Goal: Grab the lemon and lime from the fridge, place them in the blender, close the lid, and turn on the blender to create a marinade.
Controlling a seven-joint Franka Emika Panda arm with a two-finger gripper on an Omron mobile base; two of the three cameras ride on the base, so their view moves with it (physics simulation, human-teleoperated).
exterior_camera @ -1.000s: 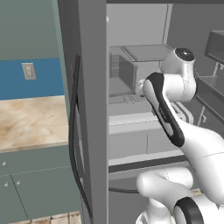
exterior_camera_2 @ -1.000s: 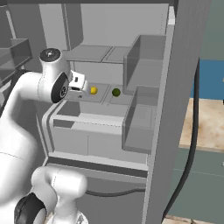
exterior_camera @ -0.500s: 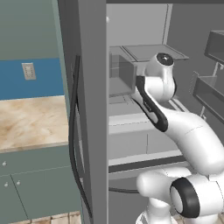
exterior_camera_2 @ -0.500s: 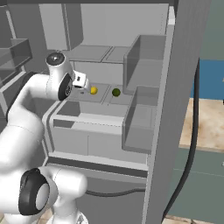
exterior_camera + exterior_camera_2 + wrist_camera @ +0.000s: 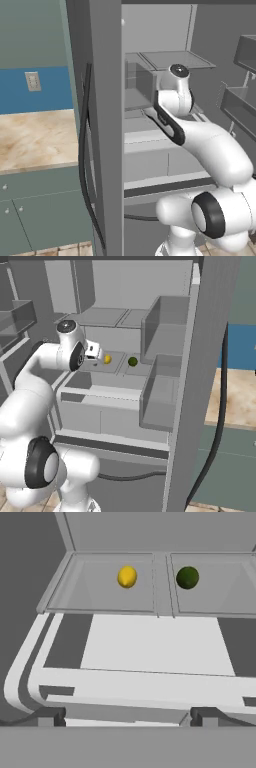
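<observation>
The fridge (image 5: 205, 356) stands open with my arm reaching into it. A yellow lemon (image 5: 127, 577) and a dark green lime (image 5: 187, 577) lie side by side on a pale grey shelf (image 5: 150, 642) toward the back, the lemon left of the lime. In the right base view the lemon (image 5: 107, 359) sits just beyond my gripper (image 5: 95, 352), with the lime (image 5: 132, 361) a little further right. My gripper (image 5: 127, 717) is open, its fingertips (image 5: 50, 716) wide apart with nothing between them, short of both fruits. The blender and the lid are out of view.
Grey box compartments (image 5: 165, 331) stick out on the right inside the fridge. Door bins (image 5: 240, 105) hang at the right of the left base view. A marbled counter (image 5: 35, 140) on teal cabinets (image 5: 40, 210) lies left of the fridge.
My arm has swung further into the fridge and the hand now points at the shelf with the fruits. The jaws have opened a little wider.
</observation>
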